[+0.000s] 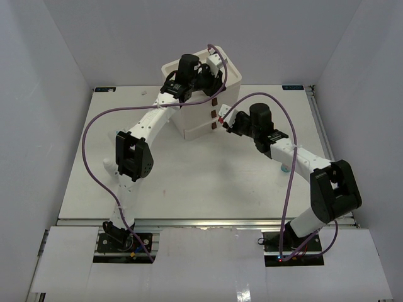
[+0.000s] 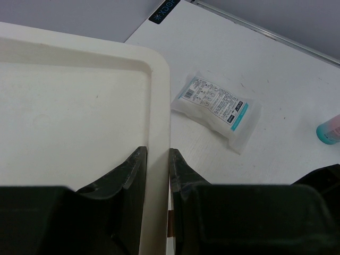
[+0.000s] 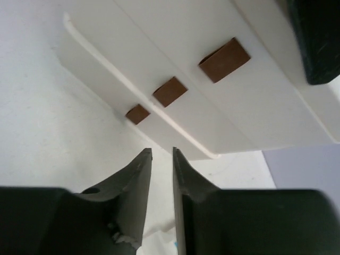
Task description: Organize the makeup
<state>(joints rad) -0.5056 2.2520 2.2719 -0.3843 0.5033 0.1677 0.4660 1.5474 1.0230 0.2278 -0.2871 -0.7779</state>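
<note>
A clear packet printed white and blue (image 2: 217,106) lies flat on the table right of the cream drawer box (image 2: 79,106). A small bottle with a teal end (image 2: 329,129) stands further right and also shows in the top view (image 1: 284,168), under my right arm. My left gripper (image 2: 158,151) is shut on the box's top rim (image 2: 159,95), above the drawer fronts (image 1: 213,88). My right gripper (image 3: 162,151) is empty with only a narrow gap between its jaws, just in front of the drawers (image 1: 223,119). No sponges or clear case are in view.
The box (image 1: 195,119) stands at the back centre with three drawers, each with a brown tab (image 3: 170,91). The lowest drawer sticks out slightly (image 1: 189,133). White walls enclose the table. A metal rail (image 1: 318,119) runs along the right edge.
</note>
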